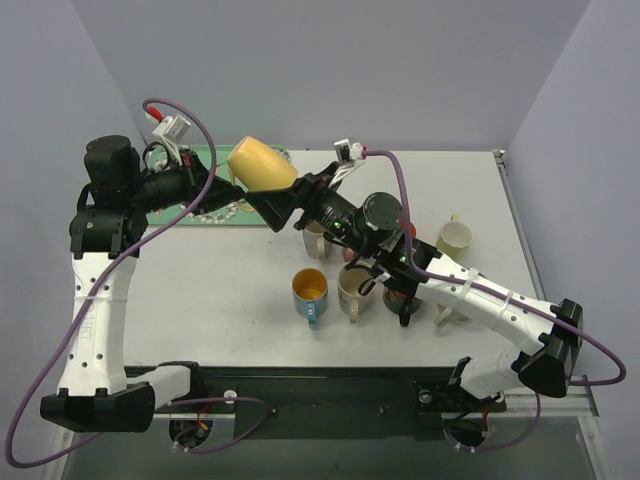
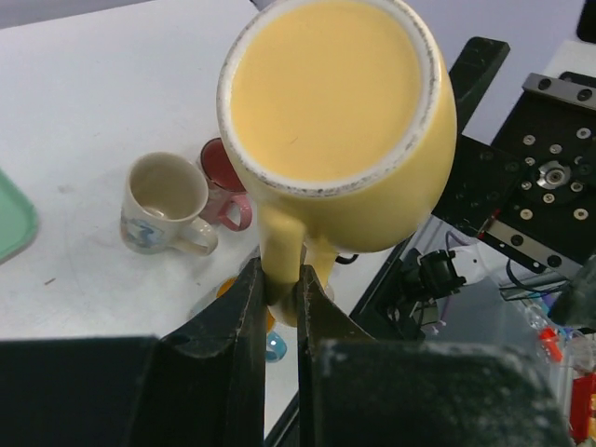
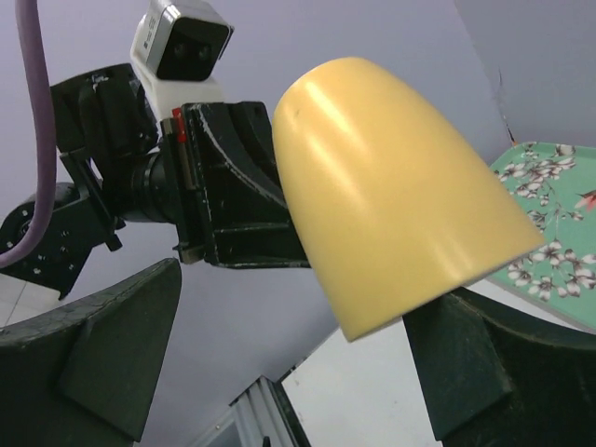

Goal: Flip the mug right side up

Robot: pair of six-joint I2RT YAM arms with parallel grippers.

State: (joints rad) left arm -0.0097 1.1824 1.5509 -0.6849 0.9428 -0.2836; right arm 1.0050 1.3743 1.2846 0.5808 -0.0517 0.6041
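The yellow mug (image 1: 262, 165) is held in the air over the table's back left, lying on its side. My left gripper (image 1: 218, 183) is shut on its handle (image 2: 279, 251). In the left wrist view the mug's flat base (image 2: 331, 88) faces the camera, with the gripper (image 2: 279, 279) clamped below it. My right gripper (image 1: 282, 197) is open just right of the mug. In the right wrist view the mug's side (image 3: 391, 205) fills the space above the spread fingers (image 3: 121, 345), with the gripper (image 3: 293, 340) empty and its right finger close under the mug's wide end.
A green flowered tray (image 1: 225, 215) lies under the mug, also in the right wrist view (image 3: 549, 233). Several mugs stand mid-table: a blue one (image 1: 310, 290), a beige one (image 1: 355, 290), a cream one (image 1: 455, 238). The left wrist view shows a cream mug (image 2: 168, 200) and a red one (image 2: 223, 168).
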